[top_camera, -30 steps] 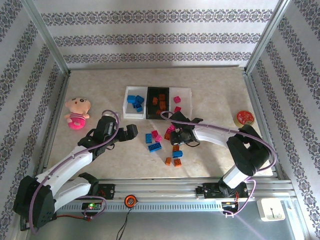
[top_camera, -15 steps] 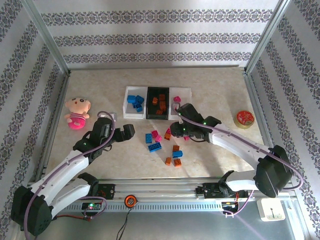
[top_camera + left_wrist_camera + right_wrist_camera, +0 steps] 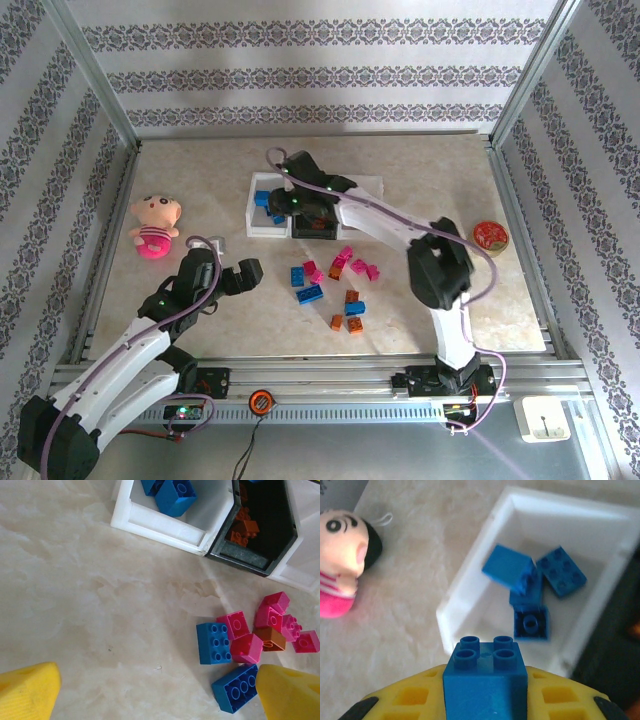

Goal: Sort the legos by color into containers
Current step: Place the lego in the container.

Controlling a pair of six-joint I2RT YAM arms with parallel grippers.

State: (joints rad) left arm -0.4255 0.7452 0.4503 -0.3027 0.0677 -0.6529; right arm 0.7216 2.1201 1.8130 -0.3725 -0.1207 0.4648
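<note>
My right gripper (image 3: pixel 486 682) is shut on a blue two-by-two lego (image 3: pixel 486 672) and hangs over the near edge of the left white container (image 3: pixel 470 595), where four blue legos (image 3: pixel 535 580) lie. From above, that gripper (image 3: pixel 283 203) reaches across the black container (image 3: pixel 318 228) of orange legos; another white container (image 3: pixel 368 187) stands to its right. Loose blue, pink and orange legos (image 3: pixel 345 290) lie mid-table. My left gripper (image 3: pixel 157 695) is open, its yellow fingers (image 3: pixel 27 690) wide apart over bare table, with a blue lego (image 3: pixel 214 642) and pink ones (image 3: pixel 236 625) just ahead to the right.
A pink plush doll (image 3: pixel 153 226) sits at the left of the table. A round red tape roll (image 3: pixel 489 237) lies near the right frame post. Patterned walls close in the table on three sides.
My right arm has swung from the loose pile up and left to the left white container, carrying the blue lego. My left arm has drawn back slightly toward the near edge, still open.
</note>
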